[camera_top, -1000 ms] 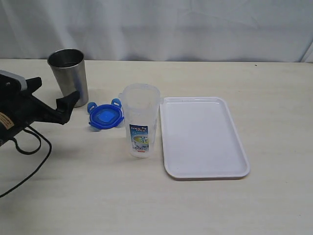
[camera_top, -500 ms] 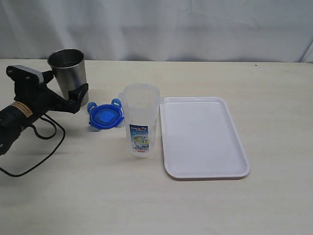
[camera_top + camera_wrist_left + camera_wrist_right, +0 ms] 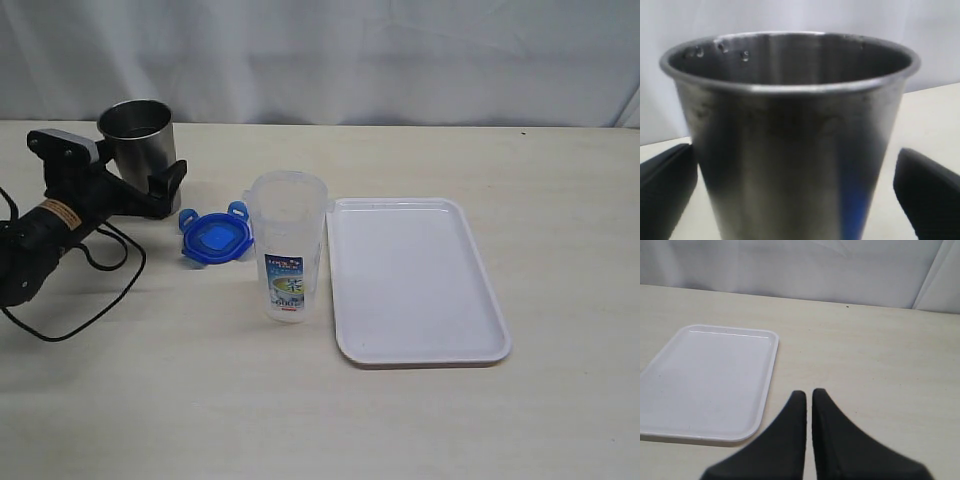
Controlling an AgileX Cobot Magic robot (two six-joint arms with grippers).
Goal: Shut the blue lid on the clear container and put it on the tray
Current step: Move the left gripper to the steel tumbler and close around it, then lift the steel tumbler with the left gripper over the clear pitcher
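The lidding step is judged not yet begun. The left hand is spread open, and the steel cup is straddled by its fingers. A gap is seen on either side in the left wrist view, so nothing is gripped. The blue lid lies flat on the bench just past the fingertip nearer the camera, on the side away from the cup. The clear container stands upright and uncovered just beyond the lid. Whether a lid flap touches its wall cannot be settled from the exterior view. The tray lies further out from this hand, close against the container's far side, and nothing is carried on it.

The right hand is clenched on nothing, with the tray ahead of it and to one side.

For the next move, the open hand would stay around the cup and close on it. The lid would still have to be taken by its rim and carried to the container's mouth.
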